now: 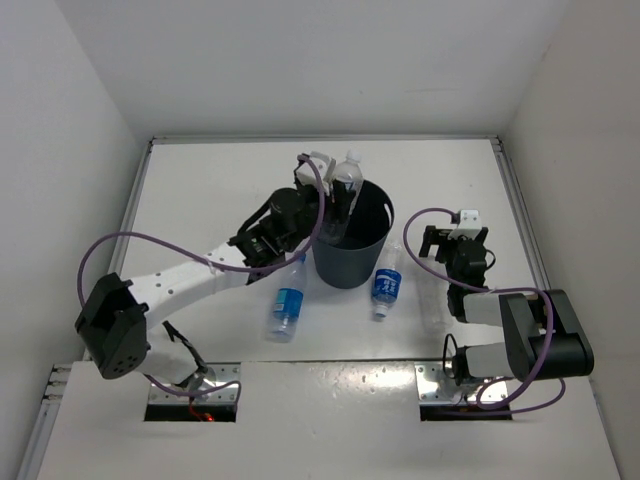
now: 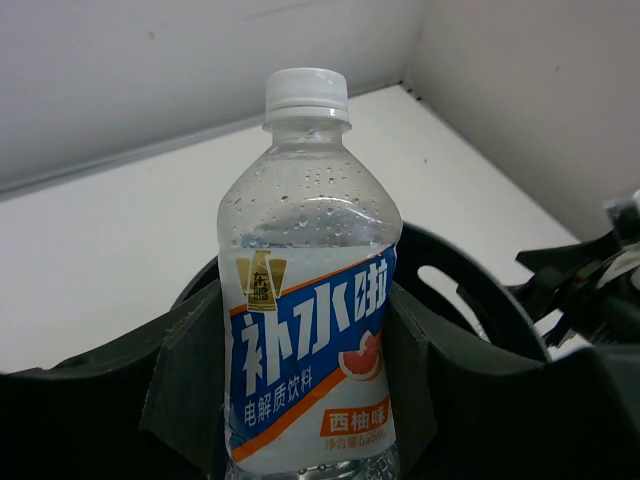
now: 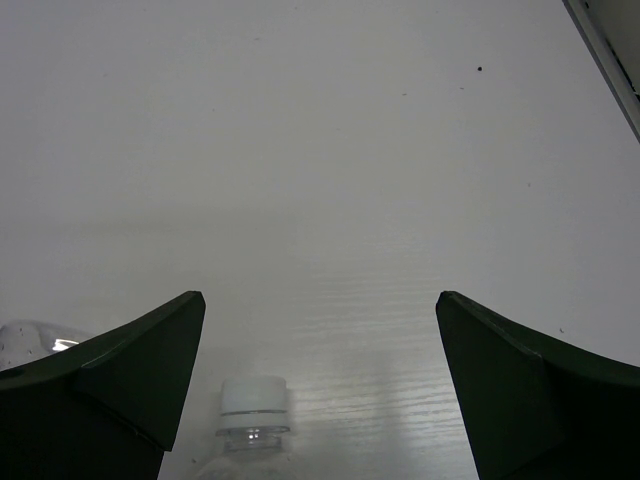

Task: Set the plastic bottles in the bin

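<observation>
Clamping a clear bottle (image 2: 310, 300) (white cap (image 2: 306, 92), droplets inside), left gripper (image 2: 300, 378) above round grey bin (image 1: 350, 268), right gripper (image 3: 320, 300) spread wide.

My left arm (image 1: 190, 280) stretches from its near-left base, elbow jutting out to the left and forearm running diagonally far and right. Its wrist is raised. My left claw (image 1: 338, 205) is clamped on the body of a white-capped bottle (image 2: 305, 250), held upright with a finger pressed to each side. My right arm (image 1: 530, 335) is folded tight above its near-right base. My right claw (image 3: 320, 295) points toward the far side, low over the bench (image 3: 330, 150), jaws spread wide.
</observation>
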`<state>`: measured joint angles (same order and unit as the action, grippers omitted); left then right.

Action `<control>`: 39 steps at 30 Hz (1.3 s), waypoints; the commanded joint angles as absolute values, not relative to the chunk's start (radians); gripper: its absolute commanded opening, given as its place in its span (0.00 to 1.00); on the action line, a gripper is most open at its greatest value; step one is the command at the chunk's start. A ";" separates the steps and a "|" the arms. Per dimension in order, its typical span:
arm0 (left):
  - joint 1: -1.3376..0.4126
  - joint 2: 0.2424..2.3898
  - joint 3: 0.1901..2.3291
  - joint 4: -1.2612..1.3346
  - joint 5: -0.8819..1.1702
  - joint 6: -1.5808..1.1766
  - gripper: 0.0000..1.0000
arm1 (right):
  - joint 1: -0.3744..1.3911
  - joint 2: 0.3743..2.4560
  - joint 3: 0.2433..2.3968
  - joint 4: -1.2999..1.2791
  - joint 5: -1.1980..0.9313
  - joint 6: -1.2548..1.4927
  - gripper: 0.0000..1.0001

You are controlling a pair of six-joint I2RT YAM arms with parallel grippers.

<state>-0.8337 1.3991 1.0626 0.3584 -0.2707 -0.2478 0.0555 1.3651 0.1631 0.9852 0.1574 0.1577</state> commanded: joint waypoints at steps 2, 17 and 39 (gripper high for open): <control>-0.845 1.396 1.005 0.492 -0.281 -0.250 0.59 | 0.057 1.367 0.189 1.023 0.169 0.163 1.00; -0.844 1.302 1.200 0.422 -0.542 -0.055 1.00 | 0.057 1.367 0.189 1.023 0.169 0.163 1.00; -0.581 0.976 0.516 0.093 -0.330 -0.695 1.00 | 0.057 1.367 0.189 1.023 0.169 0.163 1.00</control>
<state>-0.6018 1.0225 0.5655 0.0257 -0.4328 -0.6312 0.0559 1.3651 0.1635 0.9852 0.1574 0.1577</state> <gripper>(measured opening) 0.997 0.996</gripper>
